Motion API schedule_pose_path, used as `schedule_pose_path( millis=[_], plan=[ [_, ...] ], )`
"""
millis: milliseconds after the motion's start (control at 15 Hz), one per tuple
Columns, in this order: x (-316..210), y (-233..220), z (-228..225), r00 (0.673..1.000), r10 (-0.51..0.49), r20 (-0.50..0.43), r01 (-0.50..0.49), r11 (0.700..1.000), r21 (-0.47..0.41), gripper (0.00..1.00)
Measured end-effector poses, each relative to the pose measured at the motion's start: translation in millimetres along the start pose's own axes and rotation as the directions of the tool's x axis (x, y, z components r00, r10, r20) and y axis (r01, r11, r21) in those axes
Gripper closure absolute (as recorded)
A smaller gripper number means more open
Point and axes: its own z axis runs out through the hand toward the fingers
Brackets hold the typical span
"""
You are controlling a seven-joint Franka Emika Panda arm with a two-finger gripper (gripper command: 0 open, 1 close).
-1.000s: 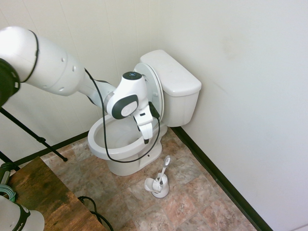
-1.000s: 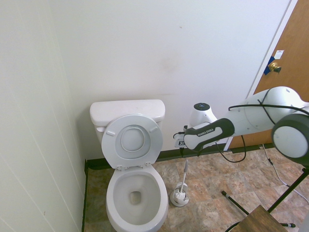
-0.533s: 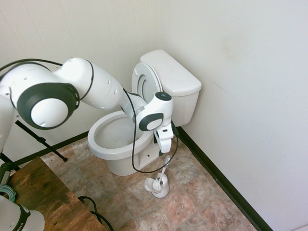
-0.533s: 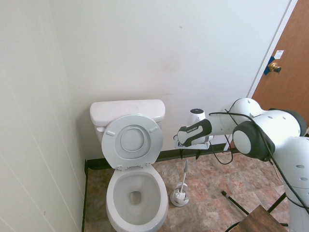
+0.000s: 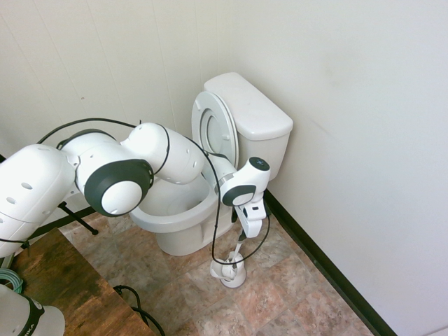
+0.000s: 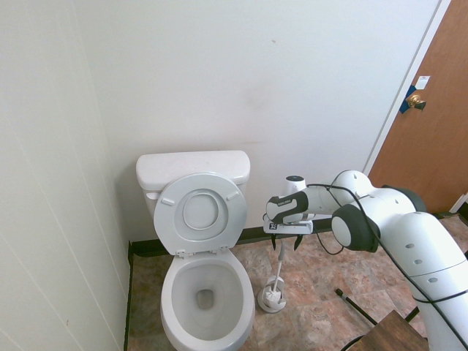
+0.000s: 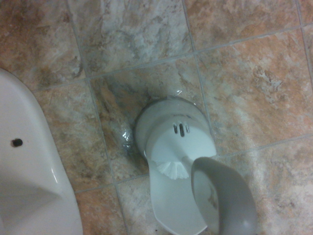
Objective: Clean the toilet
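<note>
Gripper [image 6: 287,245] above the brush [image 6: 277,272], beside the toilet [image 6: 205,292].
Brush stands in its holder [image 5: 229,271] on the tiled floor [image 7: 244,73]; toilet lid [image 6: 200,213] is up; whether the fingers are open, I cannot tell.

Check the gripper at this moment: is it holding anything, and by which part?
Cannot be told. The gripper is right at the top of the toilet brush handle, which stands in its holder, but neither exterior view shows whether the fingers have closed on it.
</note>
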Motion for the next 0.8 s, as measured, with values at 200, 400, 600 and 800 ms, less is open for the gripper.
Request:
schedule_pose_path(
  millis=[200, 400, 600, 800],
  plan=[
    [10, -9, 18, 1.0, 0.001, 0.013, -0.001, 1.0, -0.006, 0.0],
    [15, -17, 23, 1.0, -0.004, 0.018, 0.004, 1.0, -0.007, 1.0],
    [15, -23, 22, 1.0, -0.01, 0.022, 0.011, 1.0, -0.01, 1.0],
    [17, -25, 25, 1.0, -0.011, 0.025, 0.012, 1.0, -0.011, 1.0]
  ],
)
